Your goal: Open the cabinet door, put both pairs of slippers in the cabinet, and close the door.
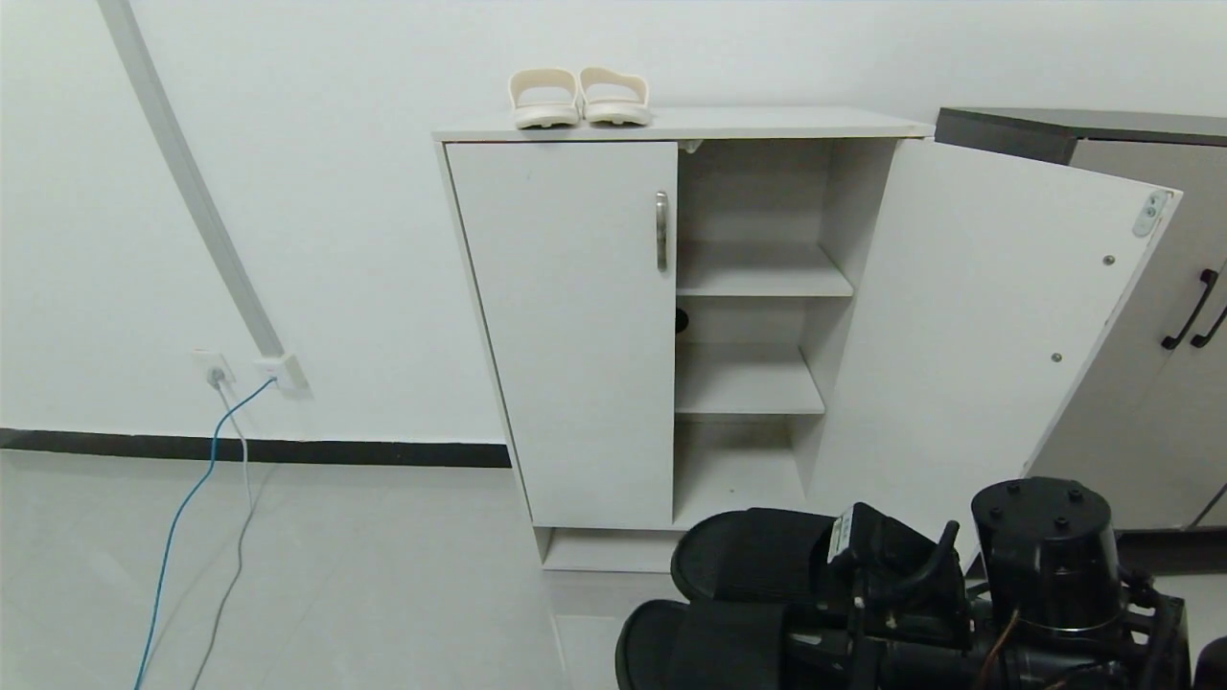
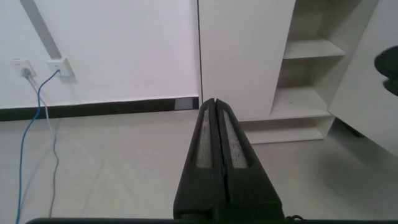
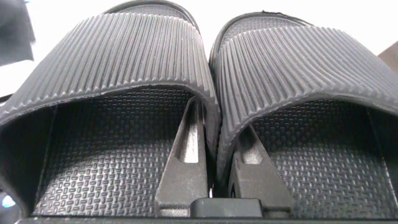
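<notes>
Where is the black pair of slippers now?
The black slippers are held by the right tool, low on the right of the head view, in front of the open right side of the cabinet.

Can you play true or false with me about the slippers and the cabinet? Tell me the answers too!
1. The white slippers sit on top of the cabinet. True.
2. Both cabinet doors are shut. False: the right door stands open; the left door is shut.
3. The right gripper holds the black slippers. True.
4. The left gripper holds a slipper. False: it is shut on nothing.
5. The black slippers lie on a shelf. False: they are in the right gripper, in front of the cabinet.
</notes>
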Tool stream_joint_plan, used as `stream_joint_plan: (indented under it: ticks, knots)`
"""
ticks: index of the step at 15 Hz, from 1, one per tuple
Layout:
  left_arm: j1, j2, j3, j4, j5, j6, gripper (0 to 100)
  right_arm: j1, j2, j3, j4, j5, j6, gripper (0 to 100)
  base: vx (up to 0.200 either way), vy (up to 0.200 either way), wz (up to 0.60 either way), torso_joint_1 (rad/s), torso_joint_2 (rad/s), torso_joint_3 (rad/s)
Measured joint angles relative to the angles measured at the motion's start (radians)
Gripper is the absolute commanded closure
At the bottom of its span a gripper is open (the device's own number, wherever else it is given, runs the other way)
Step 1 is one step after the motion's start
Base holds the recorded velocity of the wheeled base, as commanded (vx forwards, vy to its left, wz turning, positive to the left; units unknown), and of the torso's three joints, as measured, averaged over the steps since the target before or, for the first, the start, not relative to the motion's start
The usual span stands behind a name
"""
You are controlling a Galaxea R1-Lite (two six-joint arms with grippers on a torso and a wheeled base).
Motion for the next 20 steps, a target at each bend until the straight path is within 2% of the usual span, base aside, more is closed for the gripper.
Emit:
stream_joint_plan:
  ticks: [4, 7, 11, 13, 17, 20]
  knots:
    - [0.0, -0.005, 0.0, 0.0, -0.001, -0.006, 100, 0.065, 0.092, -0.129, -0.005, -0.342, 0.257, 100, 0.0, 0.0, 0.0, 0.0, 0.0, 0.0]
    - [0.001, -0.007, 0.0, 0.0, 0.006, -0.008, 100, 0.084, 0.199, -0.279, -0.017, -0.516, 0.385, 100, 0.0, 0.0, 0.0, 0.0, 0.0, 0.0]
    - [0.001, -0.007, 0.0, 0.0, 0.01, -0.024, 100, 0.09, 0.319, -0.416, -0.013, -0.729, 0.419, 100, 0.0, 0.0, 0.0, 0.0, 0.0, 0.0]
    - [0.001, -0.006, 0.0, 0.001, 0.01, -0.024, 100, 0.093, 0.357, -0.46, 0.007, -0.784, 0.428, 100, 0.0, 0.0, 0.0, 0.0, 0.0, 0.0]
    - [0.001, -0.006, 0.0, 0.001, 0.009, -0.023, 100, 0.083, 0.431, -0.65, 0.159, -1.058, 0.525, 100, 0.0, 0.0, 0.0, 0.0, 0.0, 0.0]
    - [0.0, -0.006, 0.0, 0.001, 0.008, -0.024, 100, 0.068, 0.47, -0.706, 0.178, -1.089, 0.54, 100, 0.0, 0.0, 0.0, 0.0, 0.0, 0.0]
